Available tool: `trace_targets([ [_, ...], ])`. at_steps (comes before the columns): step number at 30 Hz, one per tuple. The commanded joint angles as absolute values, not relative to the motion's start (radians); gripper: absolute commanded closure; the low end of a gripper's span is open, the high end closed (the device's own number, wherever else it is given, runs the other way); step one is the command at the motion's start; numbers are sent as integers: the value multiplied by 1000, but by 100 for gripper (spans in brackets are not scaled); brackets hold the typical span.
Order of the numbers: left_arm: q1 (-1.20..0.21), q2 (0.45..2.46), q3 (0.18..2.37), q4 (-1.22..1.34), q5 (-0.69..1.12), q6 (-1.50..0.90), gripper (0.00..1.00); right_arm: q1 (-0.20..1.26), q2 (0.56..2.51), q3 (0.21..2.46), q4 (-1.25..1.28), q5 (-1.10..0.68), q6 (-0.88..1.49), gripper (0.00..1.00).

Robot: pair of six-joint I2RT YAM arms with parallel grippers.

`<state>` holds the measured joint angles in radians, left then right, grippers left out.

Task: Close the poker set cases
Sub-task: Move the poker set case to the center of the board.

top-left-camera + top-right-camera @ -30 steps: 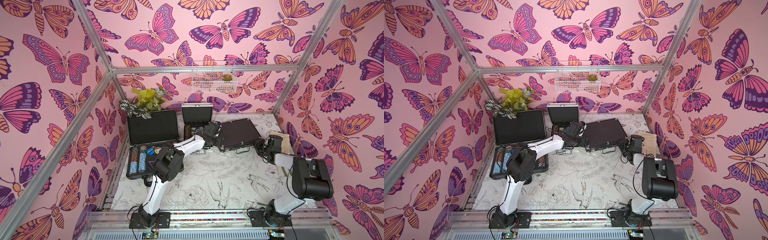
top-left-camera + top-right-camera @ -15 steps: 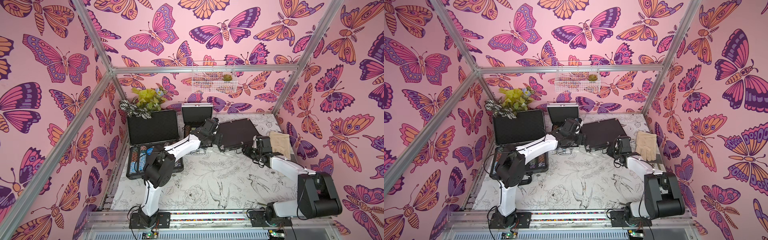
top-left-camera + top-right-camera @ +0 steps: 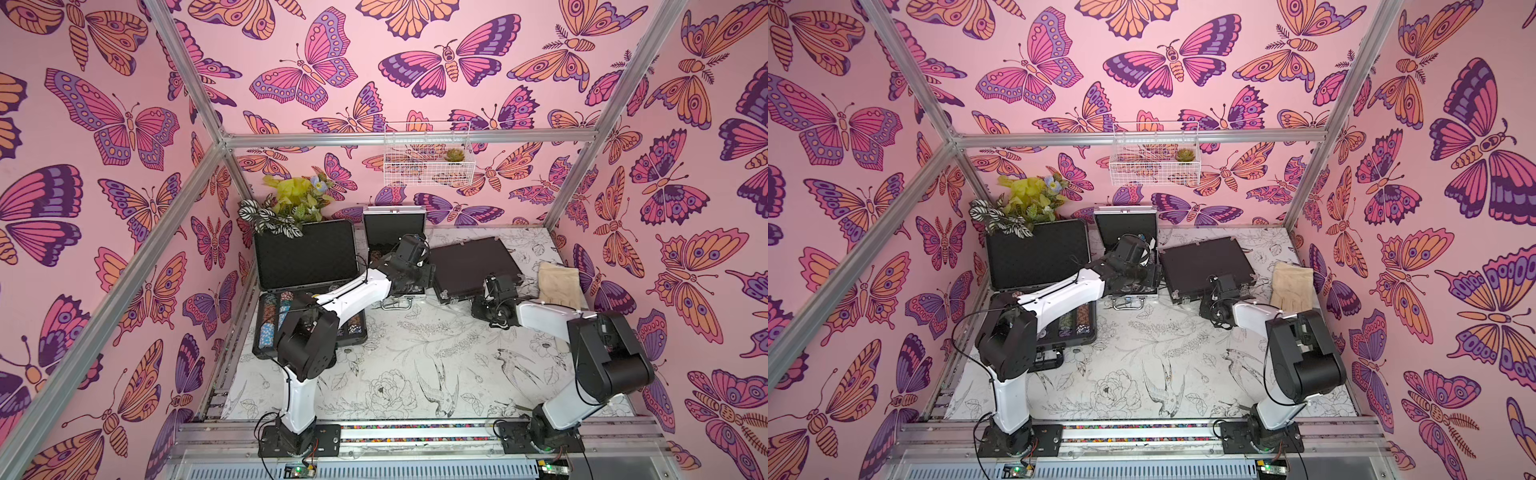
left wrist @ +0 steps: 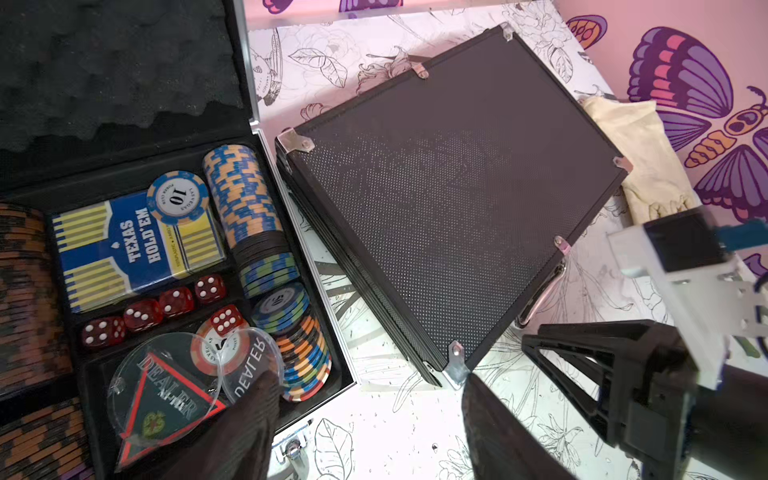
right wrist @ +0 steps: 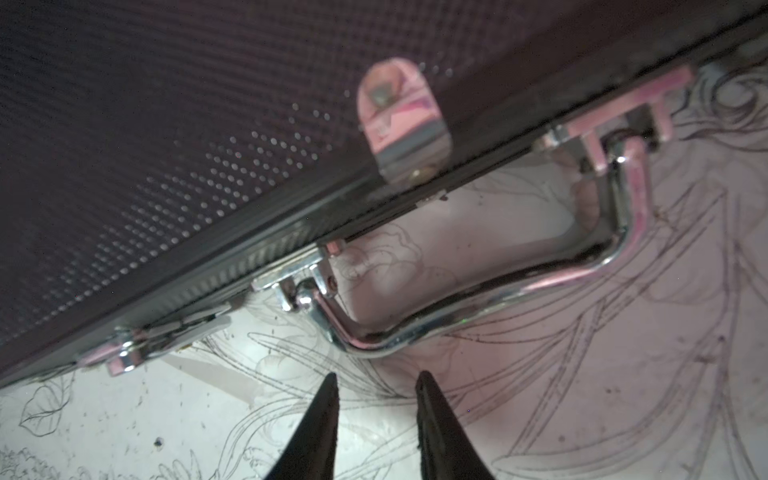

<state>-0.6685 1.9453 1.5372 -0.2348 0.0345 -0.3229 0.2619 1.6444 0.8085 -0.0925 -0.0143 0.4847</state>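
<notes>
Wide black case (image 3: 469, 266) lay lid-down, skewed, at the back right of the table (image 3: 415, 357). Small silver case (image 3: 394, 228) stood just beside it with its lid upright; the large dark-grey case (image 3: 305, 255), far left, was also open, chips showing. Right gripper (image 5: 376, 382) sat low before the black case's chrome handle (image 5: 623, 199), jaws narrowly apart, empty, not touching. Left gripper (image 4: 365, 419) hovered over the silver case's front edge, jaws wide, empty. Cream glove (image 3: 559, 286) lay beside the black case.
</notes>
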Motion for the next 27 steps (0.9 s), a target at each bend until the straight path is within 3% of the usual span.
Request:
trace_targets([
  [1,-664,1938,1536,-236,49,-333,29,276,1664,855,-80,21,438,66],
  [22,-654,1942,1543,-233,69,-342,29,295,1796,916,-41,38,393,68],
  [24,-652,1942,1543,-233,69,-344,29,296,1806,925,-43,30,394,72],
  [27,-652,1942,1542,-234,72,-346,29,296,1814,929,-41,32,406,88],
])
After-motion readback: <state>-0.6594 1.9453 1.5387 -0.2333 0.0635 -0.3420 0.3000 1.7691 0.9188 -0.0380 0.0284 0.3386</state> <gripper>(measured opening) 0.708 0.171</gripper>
